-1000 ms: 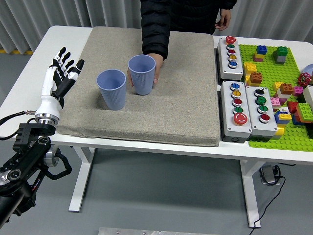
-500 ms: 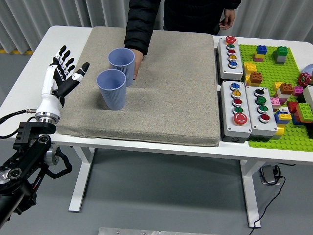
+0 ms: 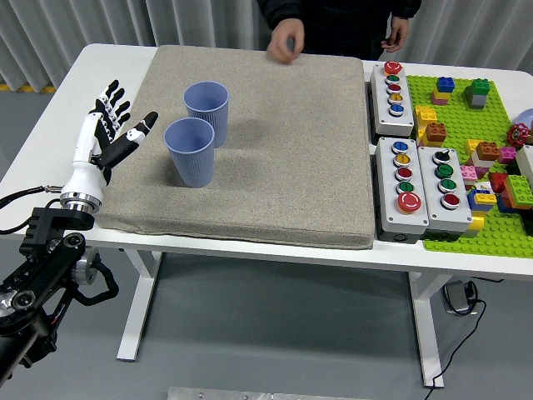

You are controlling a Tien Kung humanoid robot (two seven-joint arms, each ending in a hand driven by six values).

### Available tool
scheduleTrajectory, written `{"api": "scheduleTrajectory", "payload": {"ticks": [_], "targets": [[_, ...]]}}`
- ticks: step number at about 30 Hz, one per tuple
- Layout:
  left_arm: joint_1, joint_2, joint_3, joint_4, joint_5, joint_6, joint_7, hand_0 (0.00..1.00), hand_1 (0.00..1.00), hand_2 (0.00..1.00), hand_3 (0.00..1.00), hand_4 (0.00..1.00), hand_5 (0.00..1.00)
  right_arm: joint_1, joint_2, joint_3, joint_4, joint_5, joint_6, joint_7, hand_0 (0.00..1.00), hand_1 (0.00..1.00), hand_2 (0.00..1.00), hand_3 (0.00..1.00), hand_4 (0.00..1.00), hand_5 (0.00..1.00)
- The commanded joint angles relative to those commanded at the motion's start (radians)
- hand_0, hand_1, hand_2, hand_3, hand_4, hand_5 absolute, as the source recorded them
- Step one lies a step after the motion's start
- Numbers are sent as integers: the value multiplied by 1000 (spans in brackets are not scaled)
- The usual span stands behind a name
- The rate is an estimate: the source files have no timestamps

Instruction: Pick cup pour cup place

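- Head view: the left hand (image 3: 112,137) is held open, fingers spread, gripping nothing, just left of the near blue cup (image 3: 190,152) on the grey mat (image 3: 283,167).
- The far blue cup (image 3: 206,112) is seen close behind the near one; a person's hand (image 3: 285,42) is raised at the far edge.
- Risk, as judged: the far cup could be knocked over by a wide grasp, given the narrow gap.
- Compared with earlier: the far cup has been released and the person's hand withdrawn.
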State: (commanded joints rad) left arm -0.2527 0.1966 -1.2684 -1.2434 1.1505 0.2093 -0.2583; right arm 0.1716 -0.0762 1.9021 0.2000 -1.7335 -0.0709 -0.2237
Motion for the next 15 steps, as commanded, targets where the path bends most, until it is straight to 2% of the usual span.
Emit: {"api": "scheduleTrajectory", "payload": {"ticks": [3,4,10,15], "targets": [[24,9,-3,-27,50,-8,15,910,961,998,998,925,358,0,1,0,1,-2,0,-2,701,682,604,600,44,396],[30,10,-5,-32,62,-9,18,924,977,998,998,928,326,0,1,0,1,-4,1,-2,700,682,605,600,44,396],[78,29,3,-67,88,-11,30,931,983,998,998,927,319,-1,1,5,1,-17,5,-4,701,682,604,600,42,399],[127,12,3,-94,114,0,28,931,983,998,998,927,319,0,0,10,1,-25,6,-2,701,682,604,600,42,399]]}}
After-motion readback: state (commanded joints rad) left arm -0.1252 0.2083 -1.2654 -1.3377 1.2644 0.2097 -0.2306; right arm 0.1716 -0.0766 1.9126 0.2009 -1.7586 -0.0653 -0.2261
